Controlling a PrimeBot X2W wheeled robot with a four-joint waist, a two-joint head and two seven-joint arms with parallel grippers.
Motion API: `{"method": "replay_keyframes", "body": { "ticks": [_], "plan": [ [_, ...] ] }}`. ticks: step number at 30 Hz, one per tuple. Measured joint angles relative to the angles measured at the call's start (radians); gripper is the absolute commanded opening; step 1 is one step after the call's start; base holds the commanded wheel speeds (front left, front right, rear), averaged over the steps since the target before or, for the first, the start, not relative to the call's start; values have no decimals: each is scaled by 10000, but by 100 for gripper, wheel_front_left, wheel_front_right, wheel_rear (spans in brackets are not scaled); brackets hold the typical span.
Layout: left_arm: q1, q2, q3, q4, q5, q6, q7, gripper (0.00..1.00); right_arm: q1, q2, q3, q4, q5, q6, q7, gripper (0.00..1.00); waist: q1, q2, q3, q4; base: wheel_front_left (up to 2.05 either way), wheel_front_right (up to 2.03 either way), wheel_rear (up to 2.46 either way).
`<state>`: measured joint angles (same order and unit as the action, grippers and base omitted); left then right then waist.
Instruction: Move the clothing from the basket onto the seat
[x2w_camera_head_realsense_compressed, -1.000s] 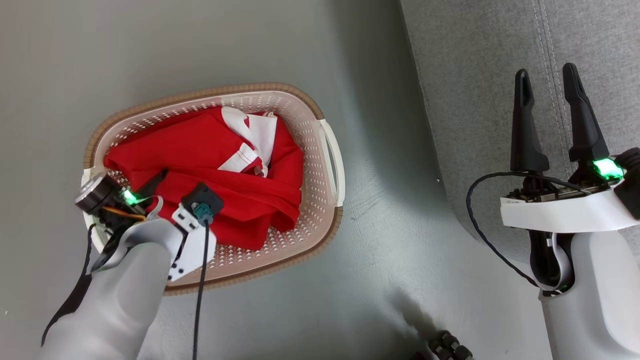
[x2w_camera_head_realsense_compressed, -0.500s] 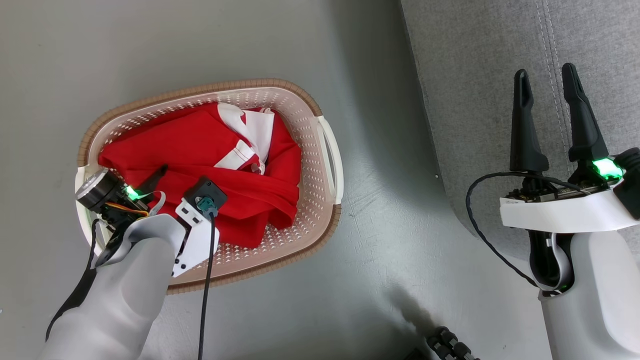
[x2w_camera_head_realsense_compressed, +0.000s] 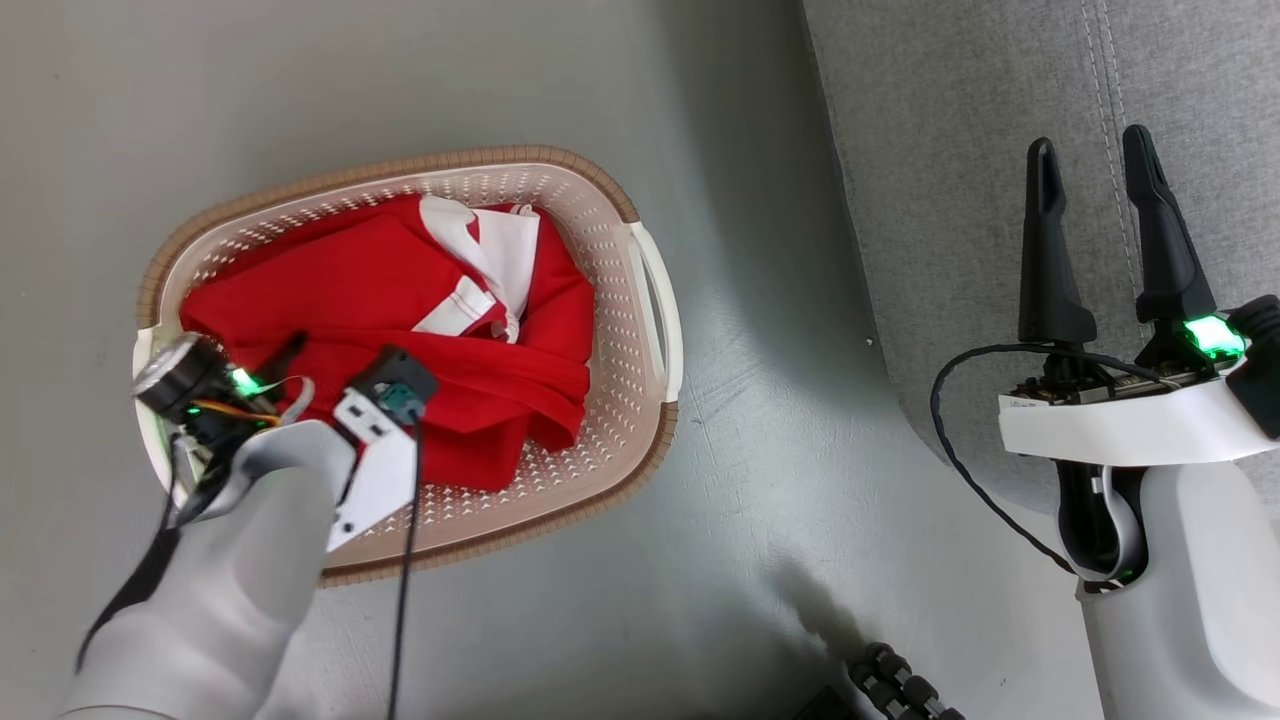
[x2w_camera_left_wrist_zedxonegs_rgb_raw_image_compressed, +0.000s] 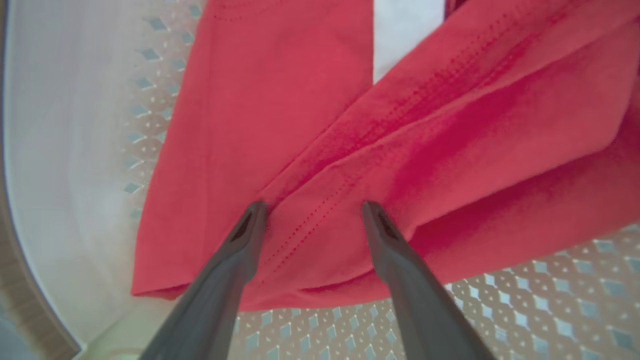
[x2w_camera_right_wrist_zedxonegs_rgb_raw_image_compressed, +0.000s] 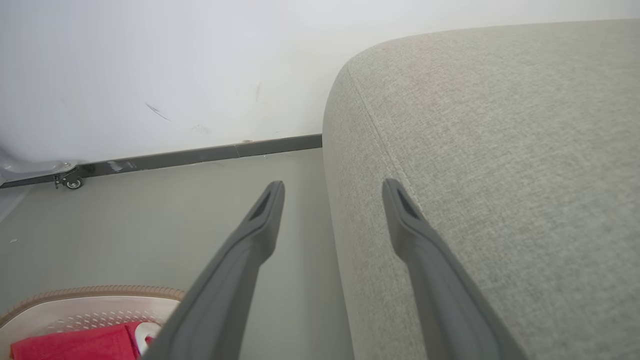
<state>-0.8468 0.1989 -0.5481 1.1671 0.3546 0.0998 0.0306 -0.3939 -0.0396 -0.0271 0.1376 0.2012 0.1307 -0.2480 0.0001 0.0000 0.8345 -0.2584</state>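
The red clothing (x2w_camera_head_realsense_compressed: 370, 300) with white trim lies bunched in the cream basket (x2w_camera_head_realsense_compressed: 600, 190) on the floor, left of centre in the head view. My left gripper (x2w_camera_head_realsense_compressed: 310, 350) reaches down into the basket's near left part. In the left wrist view it (x2w_camera_left_wrist_zedxonegs_rgb_raw_image_compressed: 314, 210) stands open, both tips just over a stitched fold of the red clothing (x2w_camera_left_wrist_zedxonegs_rgb_raw_image_compressed: 450, 150) above the perforated bottom (x2w_camera_left_wrist_zedxonegs_rgb_raw_image_compressed: 550, 310). My right gripper (x2w_camera_head_realsense_compressed: 1088, 145) is open and holds nothing, hovering over the light-grey seat (x2w_camera_head_realsense_compressed: 950, 200). In its own wrist view it (x2w_camera_right_wrist_zedxonegs_rgb_raw_image_compressed: 334, 185) straddles the edge of the seat (x2w_camera_right_wrist_zedxonegs_rgb_raw_image_compressed: 500, 150).
Grey floor (x2w_camera_head_realsense_compressed: 780, 450) separates the basket from the seat. A dark ribbed part (x2w_camera_head_realsense_compressed: 900, 690) shows at the bottom edge. In the right wrist view a white wall with a dark baseboard (x2w_camera_right_wrist_zedxonegs_rgb_raw_image_compressed: 200, 155) and a small caster (x2w_camera_right_wrist_zedxonegs_rgb_raw_image_compressed: 73, 182) lie beyond the basket (x2w_camera_right_wrist_zedxonegs_rgb_raw_image_compressed: 90, 300).
The basket, its clothing and my left gripper have shifted together a little to the left and farther away. The right gripper and the seat have not moved.
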Motion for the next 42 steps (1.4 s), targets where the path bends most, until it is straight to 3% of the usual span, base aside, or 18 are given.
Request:
{"method": "replay_keyframes", "body": {
  "ticks": [6, 7, 9, 10, 11, 15, 19, 20, 28, 42],
  "plan": [
    [-1, 238, -2, 345, 0, -46, 123, 100, -7, 0, 40, -6, 0, 0, 0, 100, 0, 0, 63, -2, 0, 0, 0],
    [-1, 236, -2, 368, -2, -58, 123, 93, -7, 0, 42, -4, 8, 0, 0, 100, 0, 0, 66, -3, 0, 0, 0],
    [-4, 280, 8, 433, -17, -127, 105, 68, -11, 0, 77, -6, 25, 0, 0, 100, 0, 0, 74, -9, 0, 0, 0],
    [-9, 284, 8, 460, -31, -130, 73, 68, -11, 0, 82, -6, 27, 0, 0, 100, 0, 0, 80, -15, 0, 0, 0],
    [-25, 234, -8, 462, -31, -128, 73, 44, -12, 0, 82, -4, 35, 0, 0, 100, 0, 0, 79, -18, 0, 0, 0],
    [-75, -134, -75, 322, -33, -123, -77, 28, -12, 0, 77, 4, 102, 0, 0, 100, 0, 0, 57, -25, 0, 0, 0],
    [-217, -159, -90, 293, -35, -130, -265, 12, -12, 0, 75, 6, 102, 0, 0, 100, 0, 0, 55, -45, 0, 0, 0],
    [-217, -128, -90, 309, -36, -130, -267, 2, -12, 0, 67, 6, 102, 0, 0, 100, 0, 0, 52, -48, 0, 0, 0],
    [-215, -418, 13, 313, -222, -102, -336, 0, -12, 0, 10, 25, 100, 0, 0, 100, 0, 0, -37, 13, 0, 0, 0],
    [-161, -472, 869, -77, -1197, 401, -1513, 0, -11, 0, -38, 61, 79, 0, 0, 100, 0, 0, -344, 310, 0, 0, 0]
  ]
}}
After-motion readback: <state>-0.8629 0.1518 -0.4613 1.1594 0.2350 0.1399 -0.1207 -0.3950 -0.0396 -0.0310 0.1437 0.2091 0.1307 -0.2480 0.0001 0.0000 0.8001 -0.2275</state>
